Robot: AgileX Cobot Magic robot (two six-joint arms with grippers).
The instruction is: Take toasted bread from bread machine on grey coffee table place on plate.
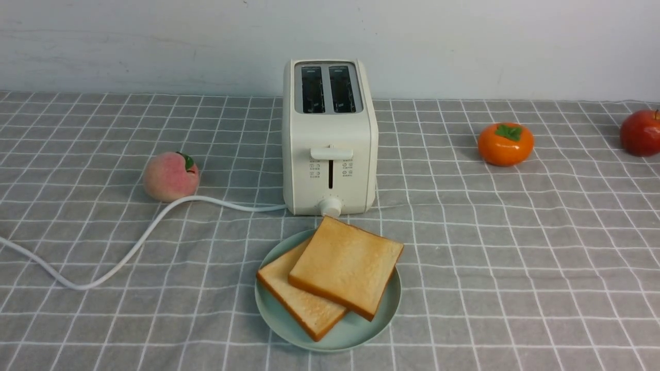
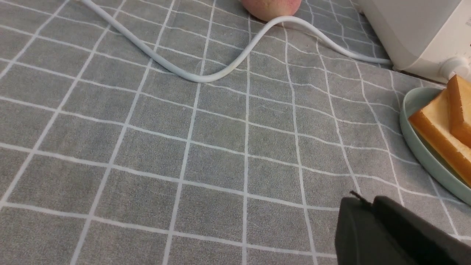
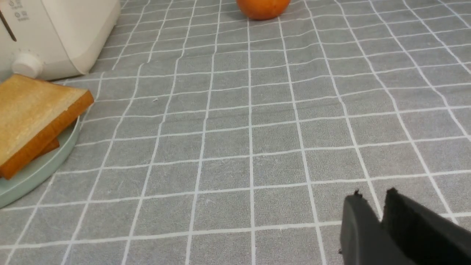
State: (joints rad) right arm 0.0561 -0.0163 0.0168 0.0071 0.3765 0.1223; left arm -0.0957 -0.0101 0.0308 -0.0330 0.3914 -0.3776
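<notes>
Both slices of toast lie on the plate [image 1: 278,322], the upper slice [image 1: 345,265] overlapping the lower slice [image 1: 301,299], and both slots of the toaster [image 1: 329,139] stand empty. The plate sits on the grey table [image 1: 515,257] just in front of the toaster, its far rim near the small round knob.

The left claw [image 2: 369,206] hangs over bare cloth with its two black jaws pressed together, holding nothing. The plate lies near it on its inner side, the toaster beyond that, and the white cord [image 2: 206,77] curves across the cloth ahead of it, with a peach [image 2: 270,7] further off.

The right claw [image 3: 371,206] also hangs over bare cloth, jaws parted by only a narrow slit, holding nothing. Plate and toast lie well off to its inner side, and an orange fruit [image 3: 263,7] sits far ahead of it. A red apple [image 1: 641,133] sits at the table's far right.
</notes>
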